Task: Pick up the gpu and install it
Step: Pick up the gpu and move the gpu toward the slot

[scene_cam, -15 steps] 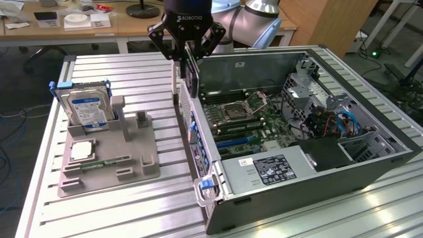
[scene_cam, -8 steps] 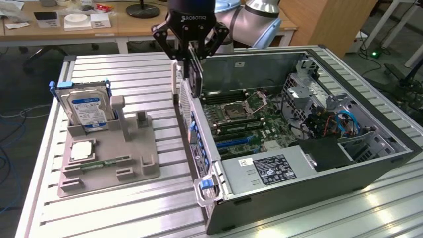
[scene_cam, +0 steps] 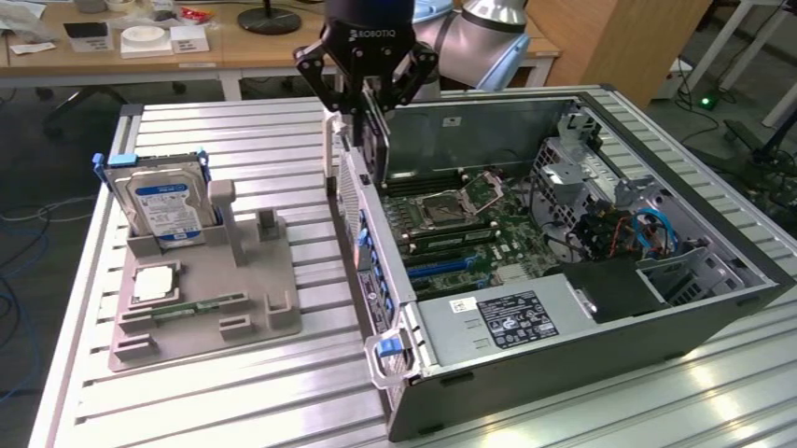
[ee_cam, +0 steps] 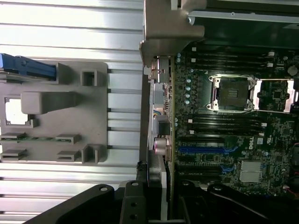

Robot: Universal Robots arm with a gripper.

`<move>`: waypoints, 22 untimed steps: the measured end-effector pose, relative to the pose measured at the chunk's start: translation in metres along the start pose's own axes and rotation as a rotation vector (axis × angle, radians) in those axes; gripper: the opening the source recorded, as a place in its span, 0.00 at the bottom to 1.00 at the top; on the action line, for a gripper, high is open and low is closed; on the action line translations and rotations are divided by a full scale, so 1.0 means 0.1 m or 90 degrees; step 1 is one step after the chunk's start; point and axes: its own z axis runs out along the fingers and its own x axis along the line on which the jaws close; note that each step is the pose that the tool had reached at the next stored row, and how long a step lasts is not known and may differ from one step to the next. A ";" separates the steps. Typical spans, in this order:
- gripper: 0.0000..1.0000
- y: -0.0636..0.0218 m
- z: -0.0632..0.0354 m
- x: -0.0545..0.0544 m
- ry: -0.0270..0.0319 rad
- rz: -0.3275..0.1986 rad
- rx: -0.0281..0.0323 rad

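Note:
In the exterior view my gripper point(scene_cam: 373, 105) is shut on the gpu point(scene_cam: 376, 142), a thin dark card. It hangs upright on edge from the fingers. It is above the rear wall of the open computer case point(scene_cam: 697, 280), over the edge of the green motherboard point(scene_cam: 480, 233). In the wrist view the black fingers point(ee_cam: 133, 200) frame the gpu point(ee_cam: 170, 186) edge-on, beside the case's rear ports point(ee_cam: 159, 147). The blue card slot point(scene_cam: 442, 266) point(ee_cam: 201, 150) lies on the motherboard, further along from the card.
On the exterior view's left a grey fixture tray point(scene_cam: 205, 308) holds a blue-labelled hard drive point(scene_cam: 162, 205), a square chip point(scene_cam: 156, 280) and a green memory stick point(scene_cam: 200, 306). Inside the case are the processor socket point(scene_cam: 449, 201), a power supply point(scene_cam: 529, 317) and cables point(scene_cam: 636, 233).

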 end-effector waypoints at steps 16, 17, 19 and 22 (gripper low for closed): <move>0.28 -0.003 0.003 -0.15 0.0000 0.000 0.0000; 0.28 -0.003 0.003 -0.16 0.0000 0.000 0.0000; 0.28 -0.004 0.004 -0.19 0.0000 0.000 0.0000; 0.28 -0.005 0.005 -0.22 0.0000 0.001 0.0000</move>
